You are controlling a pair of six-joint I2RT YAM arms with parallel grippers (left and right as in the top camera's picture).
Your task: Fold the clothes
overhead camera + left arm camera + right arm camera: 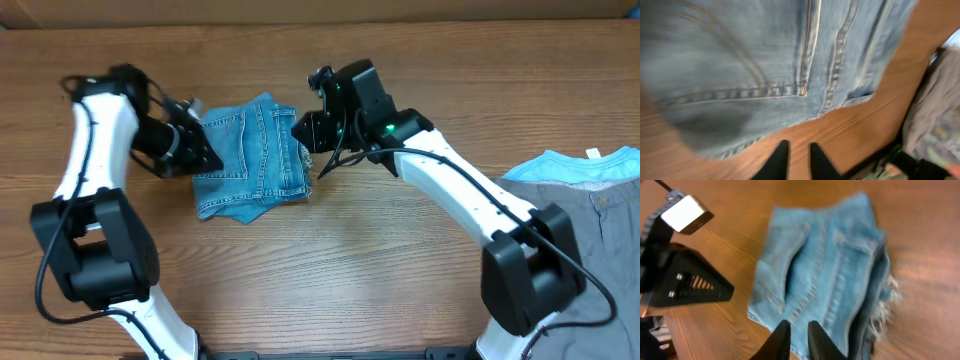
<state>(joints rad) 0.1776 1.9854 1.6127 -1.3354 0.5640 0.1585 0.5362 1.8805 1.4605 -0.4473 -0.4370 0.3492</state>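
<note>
The clothes are light-blue denim jeans [250, 160] lying folded into a small square on the wooden table [330, 260], with frayed hems on their right side. My left gripper [208, 152] sits at the jeans' left edge. In the left wrist view its tips [799, 146] stand nearly together over bare wood just off the denim [765, 60], holding nothing. My right gripper [298, 128] hovers at the jeans' upper right corner. In the right wrist view its tips [797, 325] are close together above the denim [825, 265], with no fold pinched between them.
A grey garment [590, 210] lies at the table's right edge with a light-blue one [575, 165] tucked behind it. The grey cloth [935, 110] also shows in the left wrist view. The left arm's black gripper body [685, 285] stands beside the jeans.
</note>
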